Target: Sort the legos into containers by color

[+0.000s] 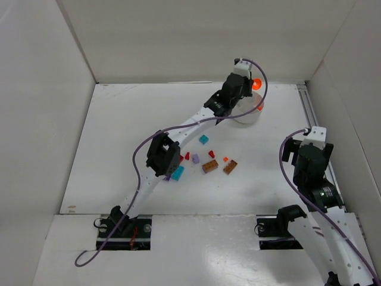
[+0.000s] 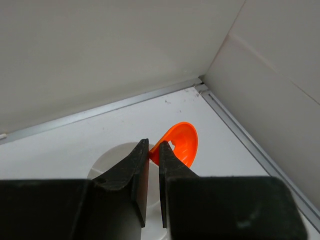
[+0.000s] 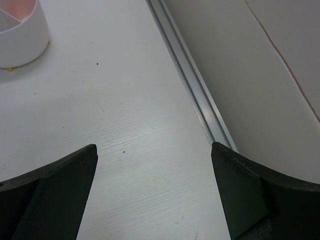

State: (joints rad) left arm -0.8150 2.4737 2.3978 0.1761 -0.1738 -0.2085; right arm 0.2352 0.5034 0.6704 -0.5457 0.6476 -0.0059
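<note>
My left gripper (image 1: 249, 82) is shut on an orange dish-shaped lego (image 2: 181, 141), holding it by its edge above the far side of the round white tub (image 1: 249, 115). The tub's rim also shows below the fingers in the left wrist view (image 2: 111, 159). A bit of orange (image 1: 260, 107) shows at the tub's right side. Loose legos lie mid-table: a teal one (image 1: 204, 139), red ones (image 1: 211, 154), a purple one (image 1: 195, 158), two brown bricks (image 1: 209, 167) and a larger teal one (image 1: 177, 173). My right gripper (image 1: 306, 148) is open and empty above bare table (image 3: 155, 155).
White walls close in the table at the back and sides. A metal rail (image 3: 192, 95) runs along the right edge beside my right gripper. The left arm's elbow (image 1: 162, 156) hangs over the left end of the lego cluster. The tub shows at the right wrist view's top left (image 3: 17, 37).
</note>
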